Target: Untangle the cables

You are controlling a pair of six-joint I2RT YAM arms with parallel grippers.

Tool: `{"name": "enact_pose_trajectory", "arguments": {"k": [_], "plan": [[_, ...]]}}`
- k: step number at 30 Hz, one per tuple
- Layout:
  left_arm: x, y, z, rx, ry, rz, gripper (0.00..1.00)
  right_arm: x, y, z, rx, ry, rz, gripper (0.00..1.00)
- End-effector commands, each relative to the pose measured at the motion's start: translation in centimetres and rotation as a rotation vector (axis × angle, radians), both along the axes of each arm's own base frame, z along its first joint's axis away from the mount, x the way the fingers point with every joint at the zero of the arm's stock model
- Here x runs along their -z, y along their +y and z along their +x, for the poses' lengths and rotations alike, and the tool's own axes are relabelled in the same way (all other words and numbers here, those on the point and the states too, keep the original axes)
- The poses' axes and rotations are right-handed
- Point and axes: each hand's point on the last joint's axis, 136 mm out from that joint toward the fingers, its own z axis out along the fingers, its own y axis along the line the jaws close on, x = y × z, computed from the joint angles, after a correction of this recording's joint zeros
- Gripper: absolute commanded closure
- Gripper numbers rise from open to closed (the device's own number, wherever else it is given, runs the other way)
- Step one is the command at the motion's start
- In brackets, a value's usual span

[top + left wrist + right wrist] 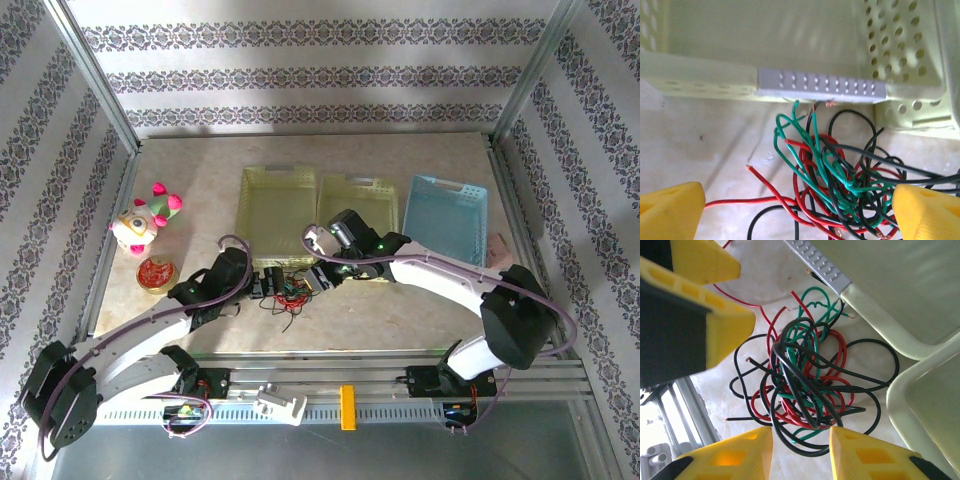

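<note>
STEP: grasping cables (805, 385), near table edge | left gripper (799, 197) apart, right gripper (801, 440) — hold cannot be told | NEXT: isolate one strand

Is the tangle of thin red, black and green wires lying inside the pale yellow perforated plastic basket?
No, the tangle lies on the table, outside the basket and against its wall.

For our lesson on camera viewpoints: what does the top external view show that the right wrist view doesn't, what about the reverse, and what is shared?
Top external: the blue basket and the plush toy. Right wrist: the cables as separate red, black and green strands. Both: the cables beside the yellow baskets, with the right gripper at them.
</note>
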Motion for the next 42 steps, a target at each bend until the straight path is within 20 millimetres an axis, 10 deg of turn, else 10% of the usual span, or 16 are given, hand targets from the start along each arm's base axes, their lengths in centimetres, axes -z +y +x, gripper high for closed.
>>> {"name": "enact_pose_trajectory", "arguments": {"k": [1,21,27,42], "plan": [[0.3,-1.7,-0.9,0.09,0.029,-0.011,0.04,0.9,-0.4,-0.3,-0.014,0.04,-0.002,0.64],[2.0,-3.0,-0.3,0.133,0.029,0.074,0.08,3.9,-0.3,0.2,0.008,0.09,-0.036,0.64],[2.6,-2.8,0.0,0.123,0.034,0.097,0.1,3.7,0.2,0.3,-0.004,0.09,-0.022,0.86],[5.4,-1.5,1.1,0.065,0.053,0.22,0.26,-7.2,-1.3,0.4,0.056,-0.131,0.13,1.0]]}}
